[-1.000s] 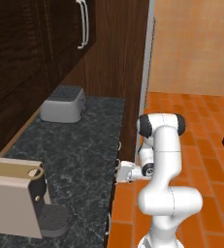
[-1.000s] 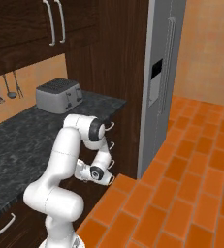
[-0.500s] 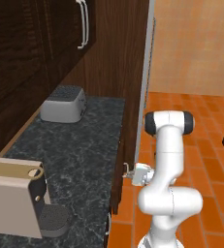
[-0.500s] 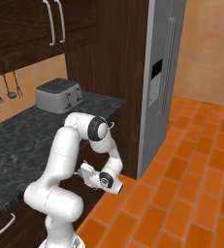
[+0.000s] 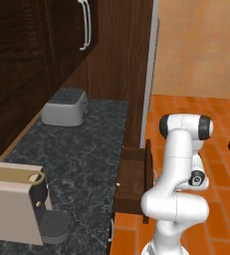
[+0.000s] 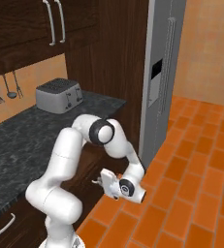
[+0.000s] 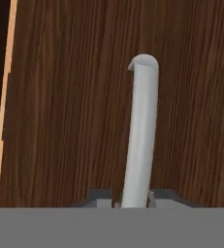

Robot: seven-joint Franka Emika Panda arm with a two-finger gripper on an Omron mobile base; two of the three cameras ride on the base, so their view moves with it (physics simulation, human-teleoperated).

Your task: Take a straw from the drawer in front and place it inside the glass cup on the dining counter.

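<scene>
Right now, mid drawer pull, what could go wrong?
The gripper holds the drawer handle near one end, so it could slip off. The drawer is partly out, right beside the robot's own body; pulling further may hit the base. Only a straw's tip is visible so far, so the pick is unconfirmed.

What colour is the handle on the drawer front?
Silvery grey, a plain metal look. The drawer handle shows best in the hand view, against the dark brown wooden drawer front.

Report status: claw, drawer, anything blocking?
Claw closed on the drawer handle. Drawer pulled partway out from under the black counter; only a straw's tip seen inside so far. Nothing blocking the pull path.
</scene>
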